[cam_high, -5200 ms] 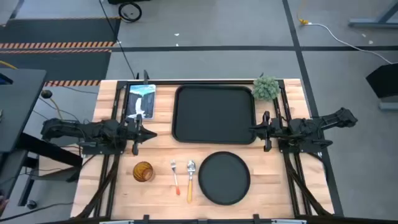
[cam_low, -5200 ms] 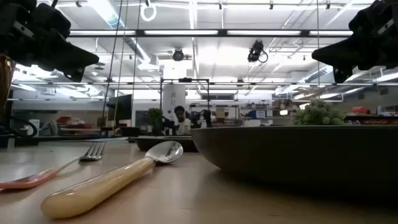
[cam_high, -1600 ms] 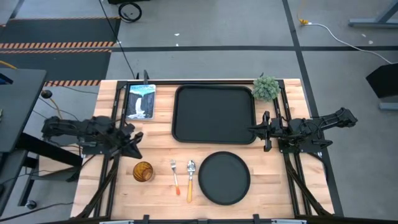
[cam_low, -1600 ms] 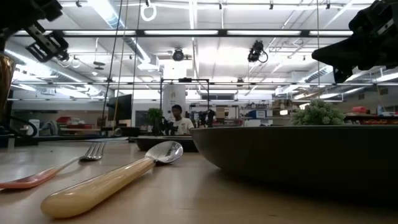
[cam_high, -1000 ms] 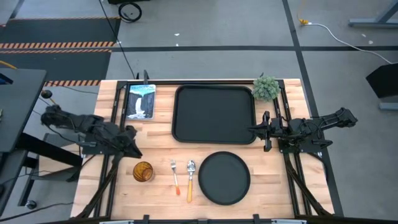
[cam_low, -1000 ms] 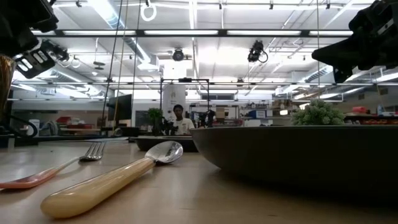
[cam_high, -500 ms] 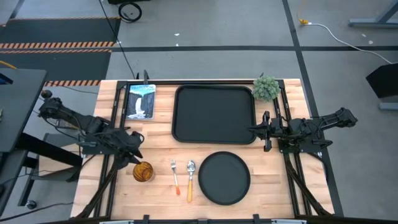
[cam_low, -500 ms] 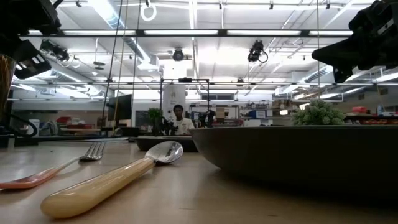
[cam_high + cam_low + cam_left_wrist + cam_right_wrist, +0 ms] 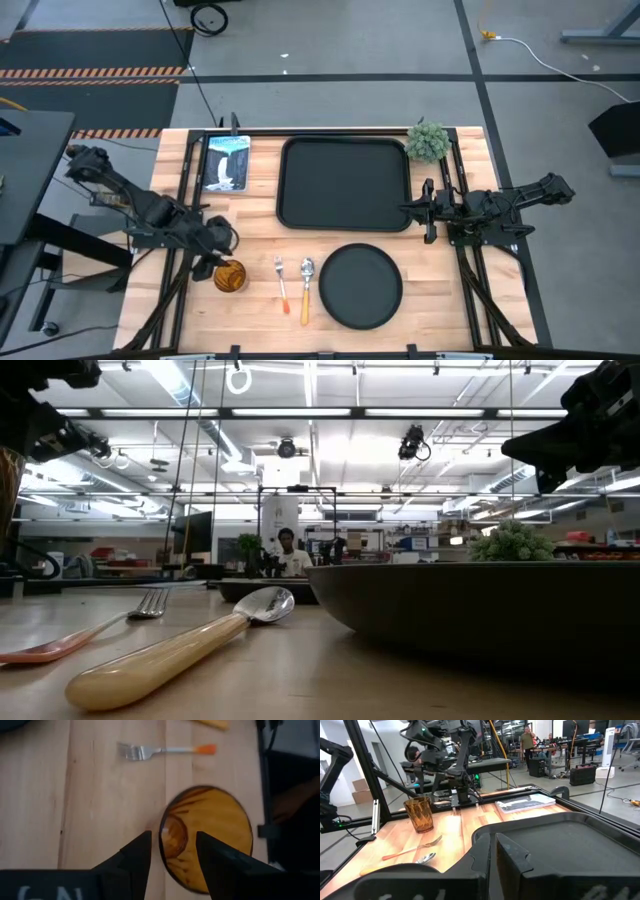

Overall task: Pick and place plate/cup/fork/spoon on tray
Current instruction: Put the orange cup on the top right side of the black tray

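Observation:
The amber cup stands upright on the wood near the table's front left. My left gripper hangs open just over the cup's far rim, pointing down. In the left wrist view its fingers frame the cup without touching it. The fork and spoon lie side by side to the cup's right, and the round black plate is to their right. The black tray sits at the table's middle back. My right gripper waits shut at the tray's right edge.
A fuzzy green plant ball stands at the tray's far right corner. A flat picture card lies left of the tray. Bare wood lies between the tray and the cutlery. A person stands in the room beyond the table.
My left gripper has moved toward the table's near edge and come down over the cup. It has tipped to point downward and has opened. The cup, fork, spoon and plate have stayed in place.

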